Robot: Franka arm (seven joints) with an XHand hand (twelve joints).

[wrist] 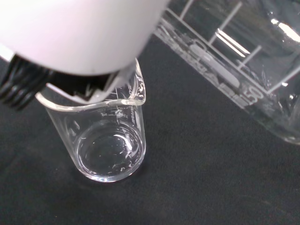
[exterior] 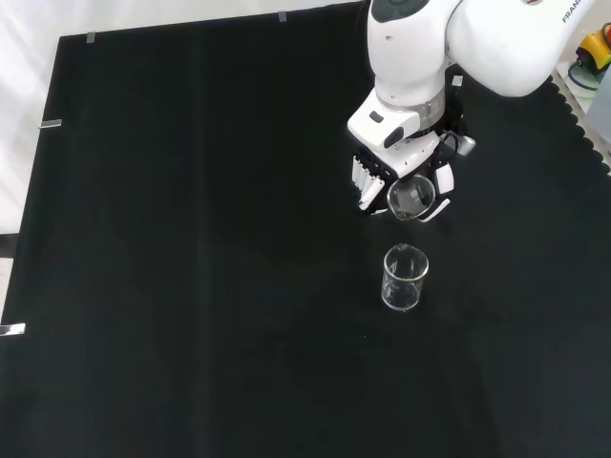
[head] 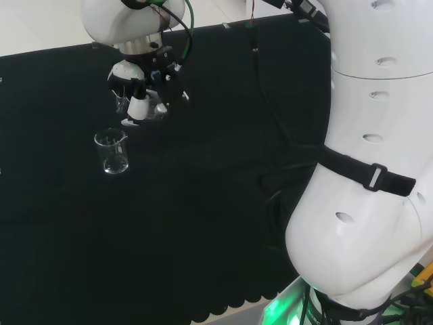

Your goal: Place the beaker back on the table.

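We see robot hand (exterior: 406, 181) curled round clear beaker (exterior: 411, 197), held tilted above tabletop (exterior: 191, 239), not yet set down. Second beaker (exterior: 405, 277) stands upright on cloth just below, near held one. We judge task unfinished: lowering, righting, release left. Landing spot must avoid standing beaker.

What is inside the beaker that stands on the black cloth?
The standing beaker looks empty: its clear bottom shows the black cloth beneath, with no visible liquid. A white part of the hand covers the far side of its rim, so that part cannot be checked.
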